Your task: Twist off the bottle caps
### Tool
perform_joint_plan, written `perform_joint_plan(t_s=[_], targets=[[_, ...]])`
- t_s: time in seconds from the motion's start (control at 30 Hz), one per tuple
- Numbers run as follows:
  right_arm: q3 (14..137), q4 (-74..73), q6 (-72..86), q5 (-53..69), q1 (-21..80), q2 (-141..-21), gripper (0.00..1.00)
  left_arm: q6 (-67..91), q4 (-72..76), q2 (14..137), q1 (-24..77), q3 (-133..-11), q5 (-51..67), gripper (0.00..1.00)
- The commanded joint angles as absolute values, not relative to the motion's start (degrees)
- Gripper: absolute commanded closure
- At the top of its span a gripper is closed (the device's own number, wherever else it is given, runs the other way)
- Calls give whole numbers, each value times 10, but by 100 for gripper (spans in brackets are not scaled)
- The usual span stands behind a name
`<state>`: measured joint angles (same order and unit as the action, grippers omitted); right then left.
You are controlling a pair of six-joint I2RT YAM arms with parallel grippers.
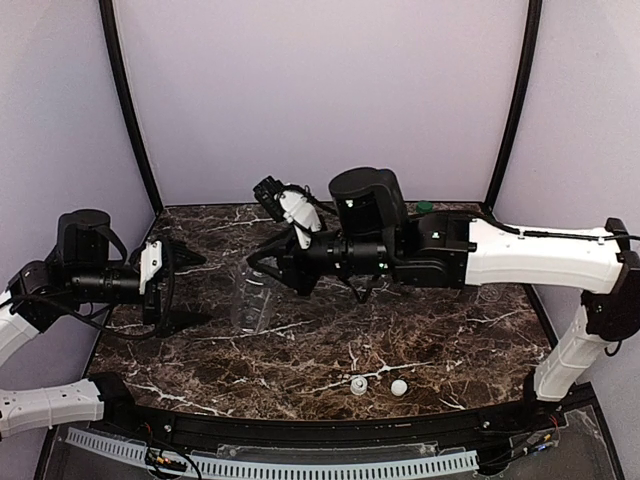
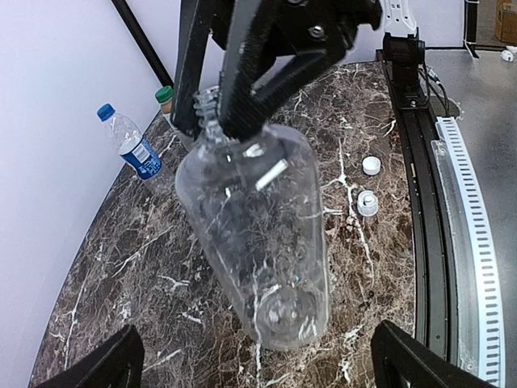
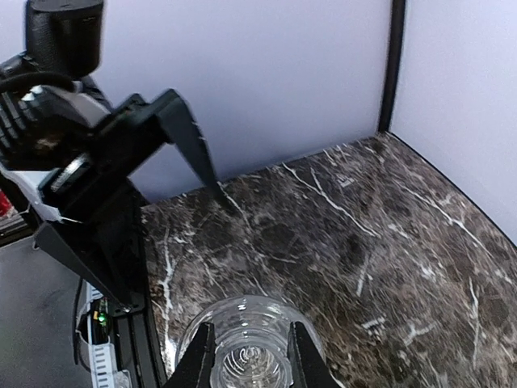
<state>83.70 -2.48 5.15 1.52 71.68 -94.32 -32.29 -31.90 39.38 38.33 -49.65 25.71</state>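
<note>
Looking down from above, the right gripper (image 1: pixel 262 272) is clamped on the neck of a clear plain bottle (image 1: pixel 250 300), whose base points toward the left gripper (image 1: pixel 203 290). That left one is spread wide, near the bottle's base but apart from it. Two white caps (image 1: pixel 358 385) (image 1: pixel 399 387) lie loose on the marble table (image 1: pixel 450 340), well to the near side of the right gripper. A green cap (image 1: pixel 424 207) shows behind the right arm.

Seen from the left wrist, the left gripper (image 2: pixel 258 356) has its fingertips (image 2: pixel 89 364) far apart at the bottom corners, touching nothing. The plain bottle (image 2: pixel 258 234) lies straight ahead between them, base first. The right gripper (image 2: pixel 212 117) pinches its neck at the far end. Beyond and to the left stand a blue-capped bottle (image 2: pixel 129 141) with a blue label and a green-capped bottle (image 2: pixel 165 95). The two white caps (image 2: pixel 371 165) (image 2: pixel 367 202) lie off to the right.

From the right wrist, the right gripper (image 3: pixel 246 360) has both fingers (image 3: pixel 202 356) pressed against the bottle's neck, whose mouth is bare. The bottle's shoulder (image 3: pixel 242 315) swells just past them. The left gripper (image 3: pixel 174 255) faces it with fingers splayed.
</note>
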Motion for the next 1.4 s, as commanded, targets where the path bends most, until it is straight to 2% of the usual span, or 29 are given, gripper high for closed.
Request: perform_joint_plan(t_s=[0.0,0.13,0.27,0.43,0.57,0.67,0.93,1.37], targets=[[882,-243,127,-71,663,-909,100,-299,-299,368,374,-459,236,1],[875,-377,179,-119,618,-882,100,-239,-262,327,349,-401,216,1],[831,-445,220,-150,559,-814,100,-157,-209,279,301,-334,202,1],[772,-450,203,-155,448,-731,100,-74,-144,234,241,-269,227,1],[735,-386,147,-108,320,-707,100,-16,-91,214,203,-227,231,1],[733,-353,115,-70,225,-727,100,18,-76,203,173,-209,232,1],[788,-275,54,-35,84,-852,100,32,-55,165,122,-174,228,1],[799,-164,31,-26,-21,-968,100,28,-49,159,100,-166,237,1]])
